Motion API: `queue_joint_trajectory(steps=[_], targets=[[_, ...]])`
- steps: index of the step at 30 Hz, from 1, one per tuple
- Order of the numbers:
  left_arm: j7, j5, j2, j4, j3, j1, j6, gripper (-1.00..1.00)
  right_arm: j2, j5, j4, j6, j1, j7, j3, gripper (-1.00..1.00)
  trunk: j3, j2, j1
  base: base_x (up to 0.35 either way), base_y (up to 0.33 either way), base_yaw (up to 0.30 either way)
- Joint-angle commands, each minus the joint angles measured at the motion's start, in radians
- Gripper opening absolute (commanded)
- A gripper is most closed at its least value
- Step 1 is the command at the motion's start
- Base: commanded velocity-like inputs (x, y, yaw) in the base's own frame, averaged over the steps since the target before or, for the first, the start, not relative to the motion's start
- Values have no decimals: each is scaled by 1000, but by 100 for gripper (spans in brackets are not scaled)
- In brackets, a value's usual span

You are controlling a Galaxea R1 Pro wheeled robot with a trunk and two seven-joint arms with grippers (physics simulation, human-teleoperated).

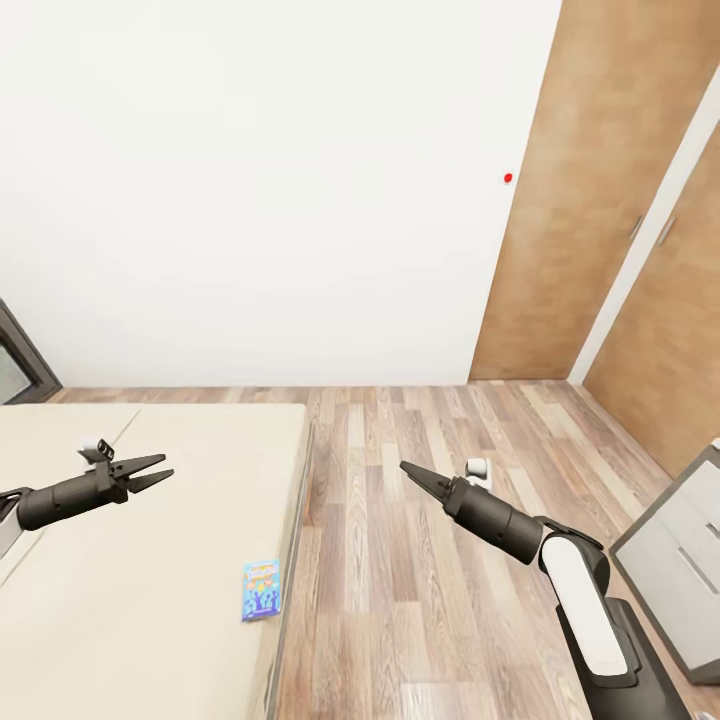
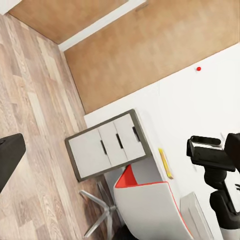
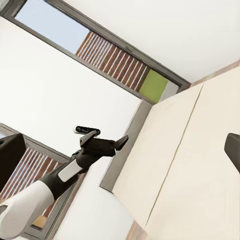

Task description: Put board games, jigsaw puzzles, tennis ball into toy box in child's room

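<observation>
A small blue board game (image 1: pixel 262 590) lies flat on the beige bed (image 1: pixel 150 600), close to its right edge. My left gripper (image 1: pixel 152 472) hovers open over the mattress, up and to the left of the game, holding nothing. My right gripper (image 1: pixel 412 473) hangs over the wood floor to the right of the bed. In the right wrist view its dark fingers (image 3: pixel 10 155) stand far apart at the picture's edges, with nothing between them. That view also catches the left gripper (image 3: pixel 120 141) above the mattress.
A grey cabinet (image 1: pixel 665 560) with drawers stands at the right, with wooden wardrobe doors (image 1: pixel 610 190) behind it. The left wrist view looks past the cabinet (image 2: pixel 107 145) to a white chair with a red edge (image 2: pixel 150 200). Wood plank floor (image 1: pixel 400 600) runs between bed and cabinet.
</observation>
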Motion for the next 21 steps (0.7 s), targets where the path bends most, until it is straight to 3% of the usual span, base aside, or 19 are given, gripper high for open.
queue_joint_trajectory(steps=[1,21], targets=[[-4,-1,0,0,0,-1,11,100,0,-1,0,6,-1,2,-1,100,0,-2,1,0,0,0],[-4,-1,0,0,0,-1,11,100,1,0,0,6,-1,2,-1,100,31,-2,1,0,0,15]])
